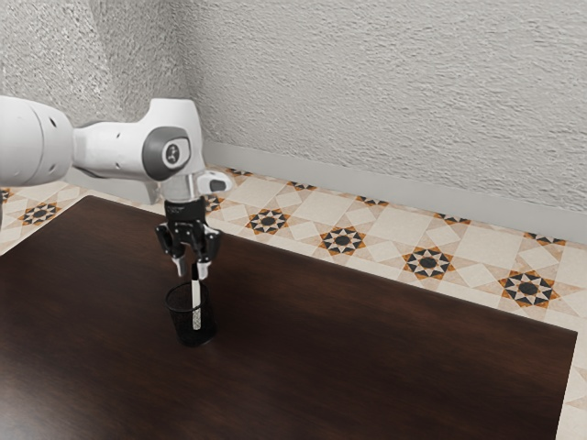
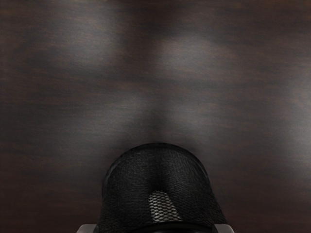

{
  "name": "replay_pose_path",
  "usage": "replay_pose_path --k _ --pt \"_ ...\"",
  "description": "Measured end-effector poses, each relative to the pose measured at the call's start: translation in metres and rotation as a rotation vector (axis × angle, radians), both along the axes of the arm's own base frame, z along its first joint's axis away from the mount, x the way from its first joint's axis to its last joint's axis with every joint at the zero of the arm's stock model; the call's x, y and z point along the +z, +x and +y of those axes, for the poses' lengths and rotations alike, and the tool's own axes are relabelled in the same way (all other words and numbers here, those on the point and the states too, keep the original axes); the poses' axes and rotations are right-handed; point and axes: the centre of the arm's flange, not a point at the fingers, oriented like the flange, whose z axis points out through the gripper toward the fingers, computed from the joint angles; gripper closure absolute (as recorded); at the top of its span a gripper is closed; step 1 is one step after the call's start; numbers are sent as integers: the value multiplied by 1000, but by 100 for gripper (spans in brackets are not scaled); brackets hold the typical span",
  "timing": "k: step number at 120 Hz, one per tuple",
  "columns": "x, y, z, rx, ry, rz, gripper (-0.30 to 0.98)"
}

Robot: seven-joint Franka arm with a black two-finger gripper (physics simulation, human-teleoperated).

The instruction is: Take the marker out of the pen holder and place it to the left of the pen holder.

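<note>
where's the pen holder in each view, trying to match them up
Exterior view: left of centre, on the dark table, below the hand.
Wrist view: the black mesh pen holder appears between the two fingertips.
Shared landmark: the white marker inside, visible through the mesh.

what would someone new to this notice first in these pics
Probably the white robot arm, reaching in from the exterior view's left, its open gripper just above a black mesh pen holder. The white-bodied marker in it stands out too, as do the star-patterned floor tiles beyond the dark table.
</note>
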Motion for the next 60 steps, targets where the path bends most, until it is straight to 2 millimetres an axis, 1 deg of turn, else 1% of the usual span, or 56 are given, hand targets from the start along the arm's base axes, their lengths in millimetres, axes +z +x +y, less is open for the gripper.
replay_pose_path --k 18,37,55,60 --pt "2 1 11 4 2 -9 51" --pt "-1 0 9 -8 -1 -5 61" --pt "0 -2 6 -18 -6 6 56" --pt "0 -2 6 -19 -8 11 58"
